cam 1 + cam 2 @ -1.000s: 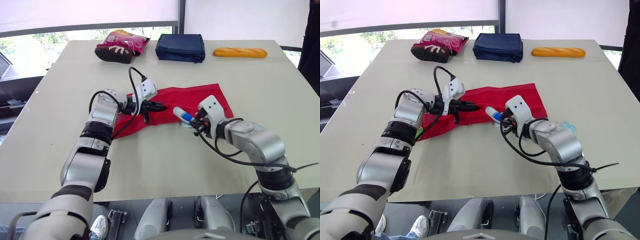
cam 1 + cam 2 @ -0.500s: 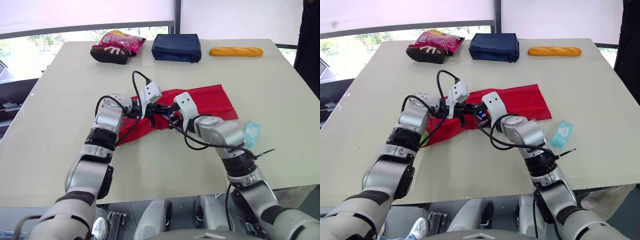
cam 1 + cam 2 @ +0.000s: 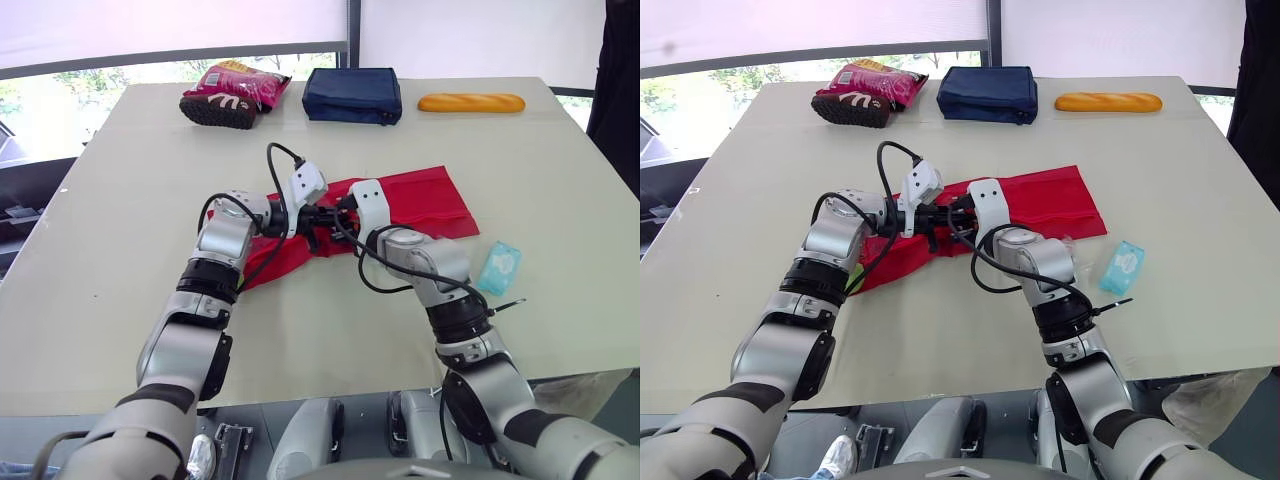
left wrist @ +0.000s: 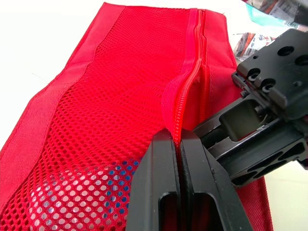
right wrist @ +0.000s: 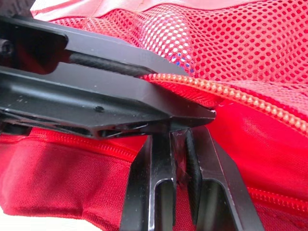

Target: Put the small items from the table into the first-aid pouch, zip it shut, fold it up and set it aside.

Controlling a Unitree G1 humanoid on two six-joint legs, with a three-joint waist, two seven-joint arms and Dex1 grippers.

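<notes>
The red mesh first-aid pouch [image 3: 420,200] lies flat in the middle of the table [image 3: 120,200]. My left gripper [image 3: 318,215] is shut on the pouch's zipper edge [image 4: 185,91] and holds the mesh flap up. My right gripper [image 3: 338,216] meets it fingertip to fingertip at that opening. Its fingers [image 5: 161,159] are pinched on the thin end of a small white-and-blue tube, whose other end is hidden under the flap. Blue shows through the mesh [image 4: 113,174]. A light-blue tissue pack [image 3: 499,267] lies to the right of the pouch, and a clear packet [image 3: 1072,246] sits by the pouch's edge.
Along the far edge of the table lie a pink snack bag [image 3: 235,92], a navy soft case [image 3: 360,95] and a baguette [image 3: 471,102]. Bare tabletop stretches to the left and in front of the pouch.
My right gripper has carried the tube leftward from beside the pouch to its opening at the left gripper's fingertips. The left gripper keeps its hold on the zipper edge. The camera has shifted a little.
</notes>
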